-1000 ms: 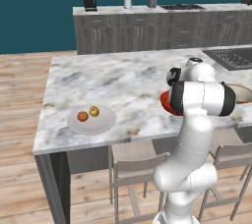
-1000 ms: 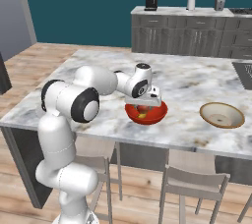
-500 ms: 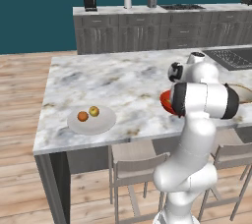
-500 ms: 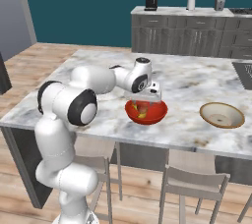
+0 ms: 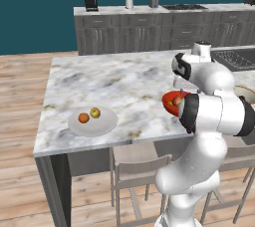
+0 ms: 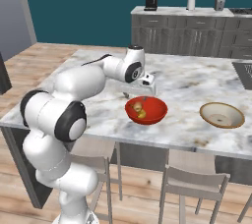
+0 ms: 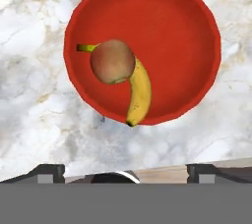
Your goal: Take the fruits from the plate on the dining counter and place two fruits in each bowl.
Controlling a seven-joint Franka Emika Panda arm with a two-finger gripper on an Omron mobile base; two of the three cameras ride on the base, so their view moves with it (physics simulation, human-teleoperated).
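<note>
Gripper (image 6: 148, 83) hangs just above the red bowl (image 6: 146, 110), toward its far rim, jaws spread wide and holding nothing. In the hand view the bowl lies directly below with two fruits in it: the banana (image 7: 136, 90) along the bottom, curved, and the red-orange apple (image 7: 112, 61) resting on the banana's stem end. That bowl looks to have its full share. Tan bowl (image 6: 222, 115) stands on the same marble top of the dining counter (image 5: 124, 79), apart from the red one toward the arm's right, and looks empty from the right base view. The plate (image 5: 93, 121) sits well apart along the counter on the arm's left, near the front edge, with the orange (image 5: 83, 118) and the yellow-green apple (image 5: 95, 113) side by side, close together or touching. Judgement: half done; next fetch is from the plate. What matters is direction: both remaining fruits lie far to the left of the open jaws, about two plate-widths away. Both are round, so no long axis to line up with; the jaws need only straddle one without nudging its neighbour.
</note>
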